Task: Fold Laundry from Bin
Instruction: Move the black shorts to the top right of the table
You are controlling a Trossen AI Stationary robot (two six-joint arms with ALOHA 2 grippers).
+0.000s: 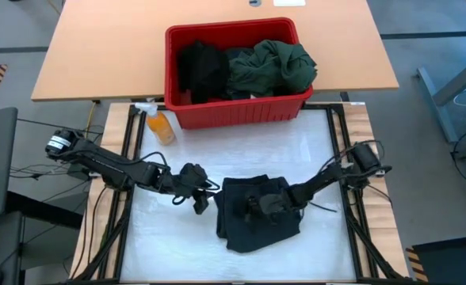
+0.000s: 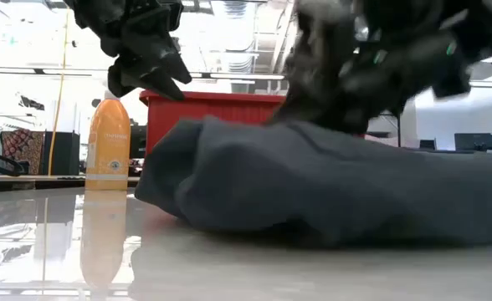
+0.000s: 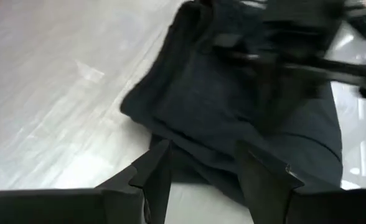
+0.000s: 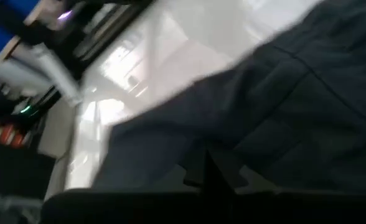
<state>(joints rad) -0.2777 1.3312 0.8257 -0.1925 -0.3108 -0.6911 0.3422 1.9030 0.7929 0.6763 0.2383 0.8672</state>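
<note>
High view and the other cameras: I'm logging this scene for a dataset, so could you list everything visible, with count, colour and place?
Dark garment: one, near-black, folded on the white work surface between the arms.
Bin: one, red, at the far edge of the work surface, holding laundry.
Green shirt: one, dark green, bunched in the bin's right part.
Black clothes: a heap, count unclear, in the bin's left part.
Spray bottle: one, orange, standing just left of the bin's near corner.
Wooden table: one, tan, behind the work surface, under the bin.
Work surface: one, white.
Left end effector: dark, fingers apart, raised at the garment's left edge.
Right end effector: dark, shut on the dark garment.
</note>
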